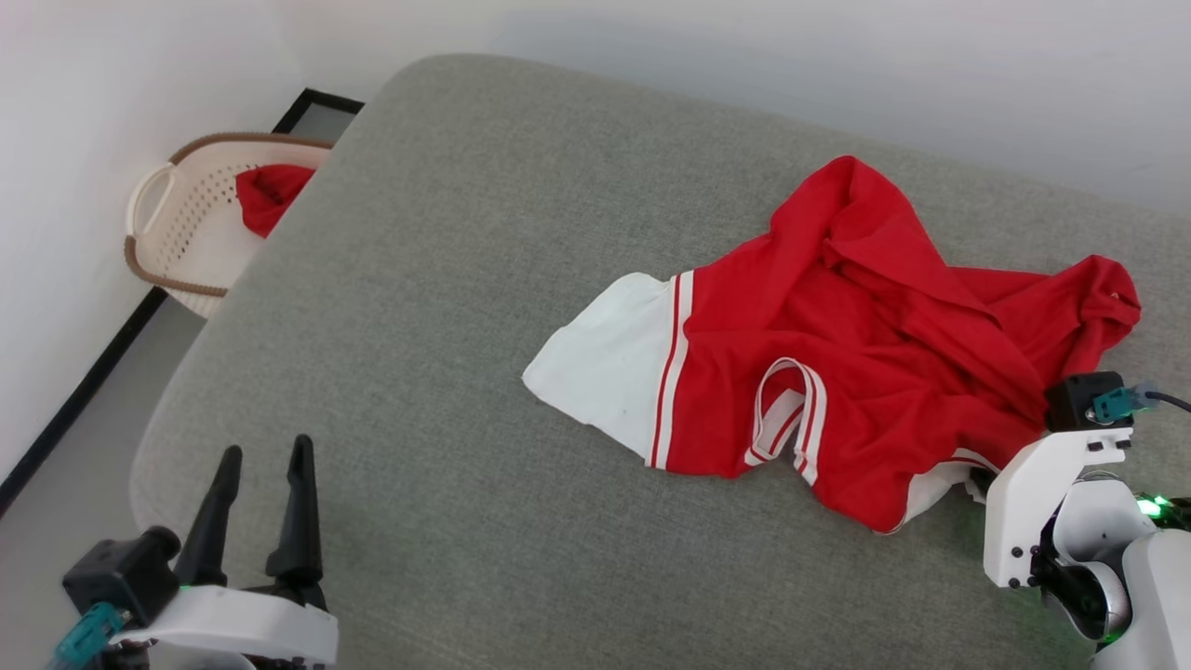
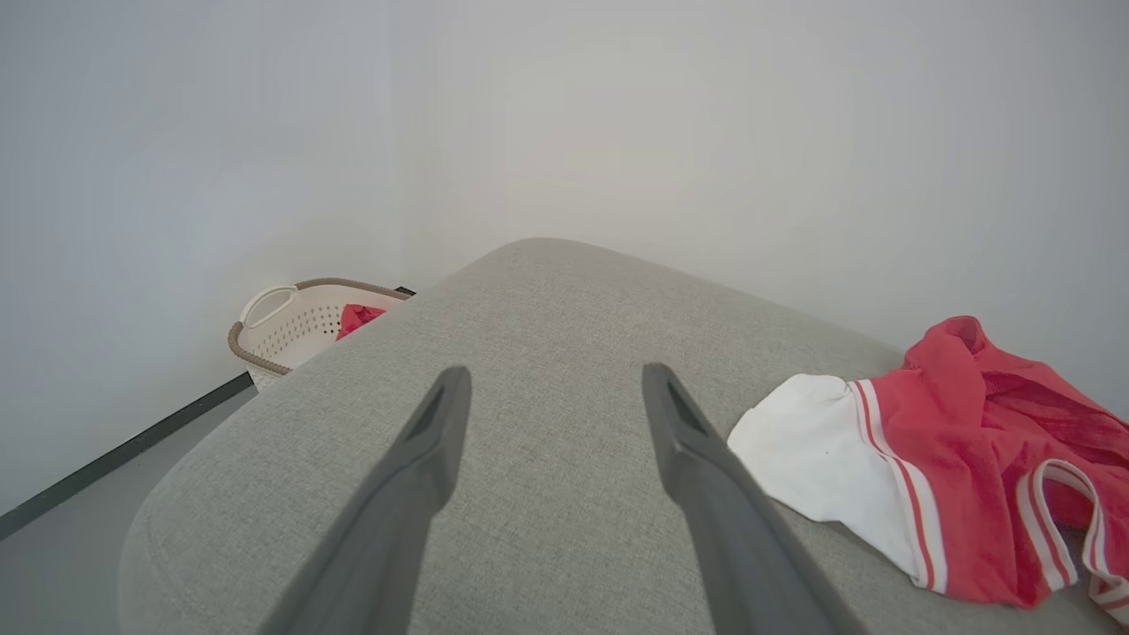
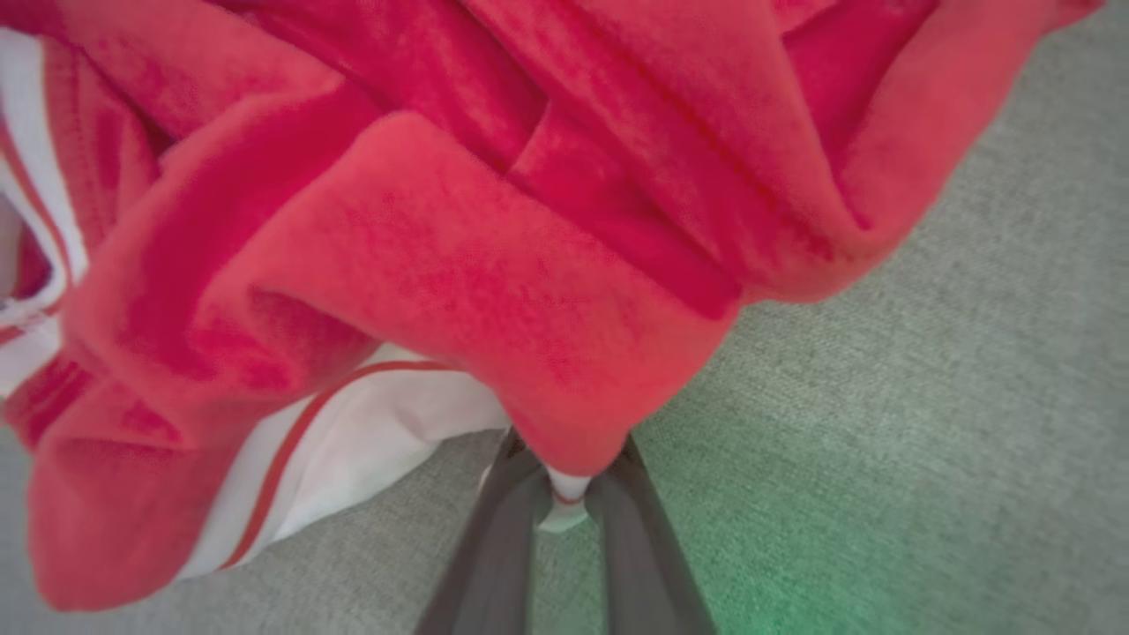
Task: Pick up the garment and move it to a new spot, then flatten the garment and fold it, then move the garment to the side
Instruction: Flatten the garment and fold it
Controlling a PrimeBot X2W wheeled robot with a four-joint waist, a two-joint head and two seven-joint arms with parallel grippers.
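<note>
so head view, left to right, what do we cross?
White perforated plastic basket with brown rim → red jersey-style garment with white sleeves → right arm's white wrist bracket at the garment's right end. Left gripper skipped: it overlaps the basket's span.

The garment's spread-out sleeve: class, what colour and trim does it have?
The garment's sleeve is white with red-striped trim; head view shows it best.

Right claw (image 3: 569,481) tight on garment (image 3: 423,265) edge
</note>
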